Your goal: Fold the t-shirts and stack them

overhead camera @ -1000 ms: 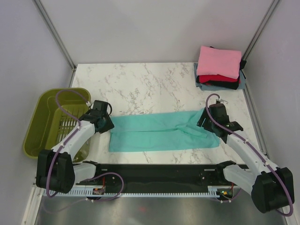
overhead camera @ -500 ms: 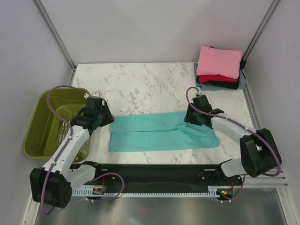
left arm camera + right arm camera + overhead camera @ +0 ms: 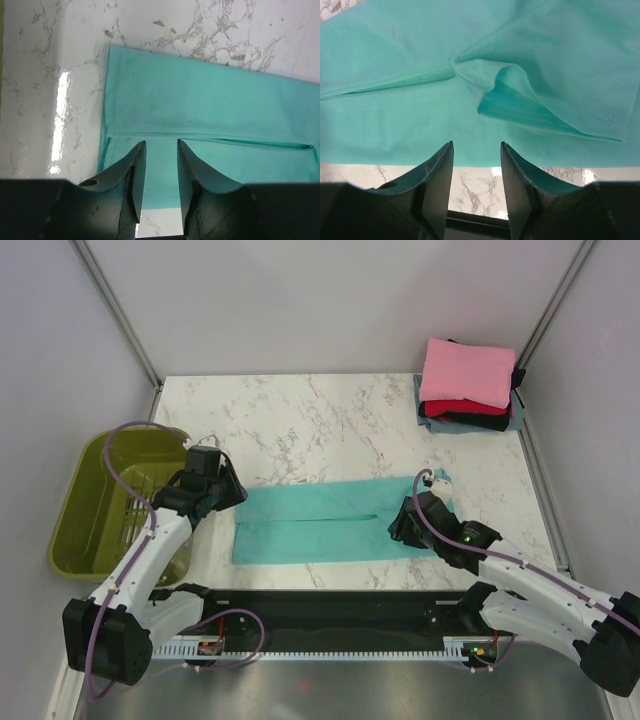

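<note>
A teal t-shirt (image 3: 320, 522) lies flat on the marble table, folded lengthwise into a long strip. My left gripper (image 3: 226, 494) hovers over the shirt's left end; in the left wrist view the gripper (image 3: 161, 145) is open and empty above the cloth (image 3: 200, 100). My right gripper (image 3: 404, 524) is over the shirt's right part near its front edge; in the right wrist view the gripper (image 3: 476, 146) is open and empty, with a folded sleeve (image 3: 520, 107) just ahead. A stack of folded shirts, pink (image 3: 468, 370) over red (image 3: 447, 408), black (image 3: 480, 421) and grey-blue (image 3: 514, 421), sits at the back right.
An olive-green plastic basket (image 3: 84, 502) stands at the left table edge, beside the left arm. Grey walls enclose the table (image 3: 320, 420) on three sides. A black rail (image 3: 330, 605) runs along the near edge.
My right gripper has swung from the shirt's right end toward the middle, then back to its front edge. My left gripper shifted slightly back and rose.
</note>
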